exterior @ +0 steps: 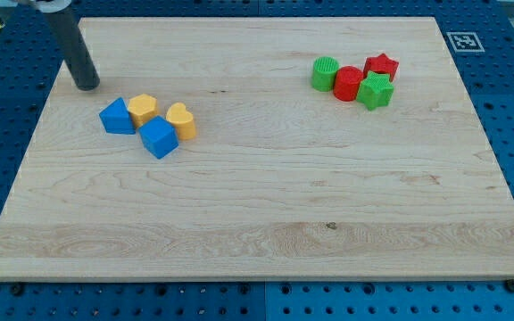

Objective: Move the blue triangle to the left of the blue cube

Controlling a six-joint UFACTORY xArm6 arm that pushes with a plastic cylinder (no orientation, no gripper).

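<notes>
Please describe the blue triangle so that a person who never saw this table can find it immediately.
On the wooden board, look at the cluster of four blocks near the view's left. The blue triangle is its leftmost piece, just below and right of my tip. It touches the yellow hexagon-like block; the blue cube lies lower right, and the yellow heart farthest right.
</notes>
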